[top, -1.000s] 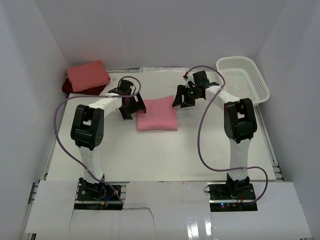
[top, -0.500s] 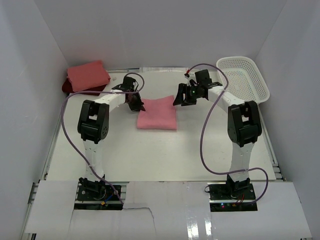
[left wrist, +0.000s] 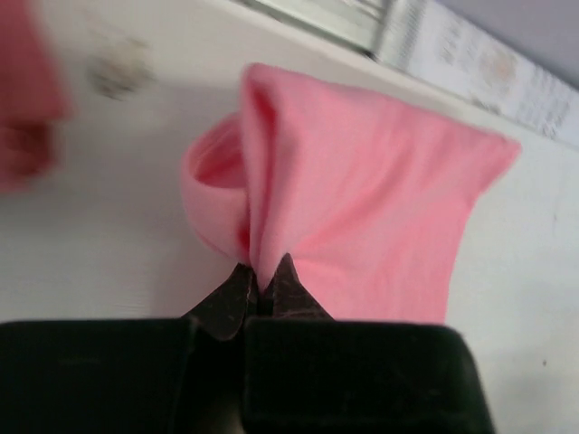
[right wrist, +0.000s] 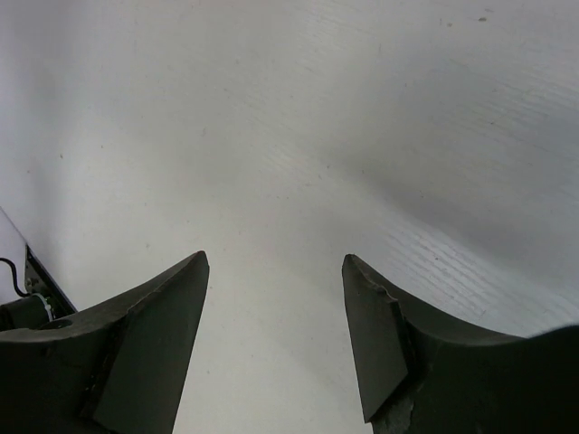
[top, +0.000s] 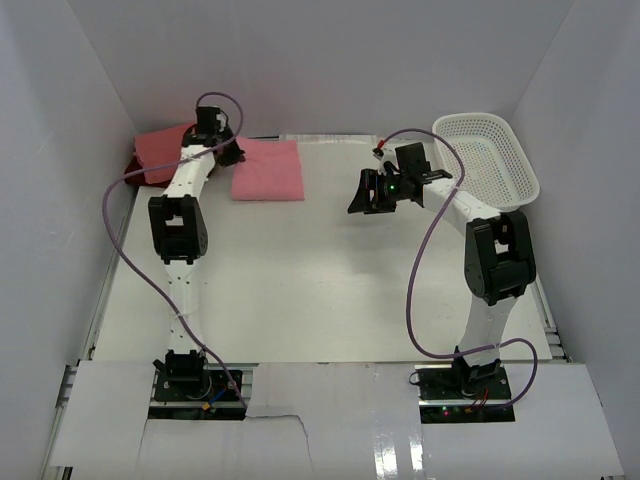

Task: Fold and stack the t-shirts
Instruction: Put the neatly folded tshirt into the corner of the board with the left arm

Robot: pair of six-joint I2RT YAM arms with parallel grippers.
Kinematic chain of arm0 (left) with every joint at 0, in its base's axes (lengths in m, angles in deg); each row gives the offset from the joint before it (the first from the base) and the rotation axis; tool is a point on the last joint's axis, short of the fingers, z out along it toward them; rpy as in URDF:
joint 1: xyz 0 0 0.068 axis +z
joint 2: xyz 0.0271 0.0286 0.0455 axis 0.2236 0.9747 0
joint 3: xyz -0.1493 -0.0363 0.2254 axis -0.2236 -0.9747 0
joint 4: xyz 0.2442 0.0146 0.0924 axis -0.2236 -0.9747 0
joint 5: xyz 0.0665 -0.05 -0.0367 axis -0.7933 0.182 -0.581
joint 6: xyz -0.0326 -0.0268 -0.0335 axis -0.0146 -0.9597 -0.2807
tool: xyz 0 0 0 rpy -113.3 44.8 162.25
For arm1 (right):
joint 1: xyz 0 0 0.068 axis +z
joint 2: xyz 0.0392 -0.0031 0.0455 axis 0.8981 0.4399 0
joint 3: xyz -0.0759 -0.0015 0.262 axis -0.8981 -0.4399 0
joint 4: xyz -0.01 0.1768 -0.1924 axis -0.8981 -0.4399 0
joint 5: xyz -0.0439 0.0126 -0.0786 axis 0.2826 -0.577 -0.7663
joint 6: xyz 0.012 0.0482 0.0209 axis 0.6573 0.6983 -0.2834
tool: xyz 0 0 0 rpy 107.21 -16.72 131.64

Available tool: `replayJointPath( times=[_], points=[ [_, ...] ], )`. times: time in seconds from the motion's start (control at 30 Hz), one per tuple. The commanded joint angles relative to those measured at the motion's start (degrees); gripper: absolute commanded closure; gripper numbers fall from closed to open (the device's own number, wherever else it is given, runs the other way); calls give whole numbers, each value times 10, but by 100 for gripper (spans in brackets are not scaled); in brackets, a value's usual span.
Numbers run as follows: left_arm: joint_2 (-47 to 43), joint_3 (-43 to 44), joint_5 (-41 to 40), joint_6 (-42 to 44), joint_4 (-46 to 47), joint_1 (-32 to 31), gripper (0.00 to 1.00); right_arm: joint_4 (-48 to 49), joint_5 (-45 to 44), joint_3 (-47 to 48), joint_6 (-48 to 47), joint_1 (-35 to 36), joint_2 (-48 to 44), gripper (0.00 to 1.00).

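Note:
A folded rose pink t-shirt [top: 270, 170] lies at the back left of the table. My left gripper [top: 232, 155] is shut on its left edge; in the left wrist view the cloth [left wrist: 362, 199] bunches up into a ridge where the left gripper [left wrist: 264, 276] pinches it. Just left of it a folded salmon pink t-shirt [top: 165, 150] rests on a dark red t-shirt [top: 134, 174], of which only an edge shows. My right gripper [top: 358, 200] hovers open at the back middle, and the right wrist view shows the right gripper [right wrist: 276, 262] over bare table with nothing between its fingers.
A white mesh basket [top: 505, 150] stands at the back right corner. White walls close in the table on the left, back and right. A metal rail [left wrist: 362, 18] runs along the far table edge behind the pink shirt.
My left gripper shut on the rose pink t-shirt and dragged it from the table's middle to the back left, beside the stack. The right gripper barely moved.

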Motion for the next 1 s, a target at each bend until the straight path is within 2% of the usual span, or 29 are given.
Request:
replayJointPath(
  times=[0.0, 0.2, 0.47, 0.8, 0.97],
  points=[
    [-66, -43, 29, 9, 97, 68, 100, 28, 14, -19, 6, 0, -33, 33],
    [-69, 41, 66, 45, 149, 90, 100, 16, 10, -16, -2, 0, -35, 33],
    [-72, 45, 83, 53, 247, 93, 100, 2, 13, 4, -2, 2, -26, 33],
    [-106, -12, 1, 62, 260, 119, 100, -23, 13, 31, -12, 3, -6, 33],
    [-95, 14, -10, 54, 251, 147, 100, -42, 10, 47, -19, 9, 7, 33]
  ],
)
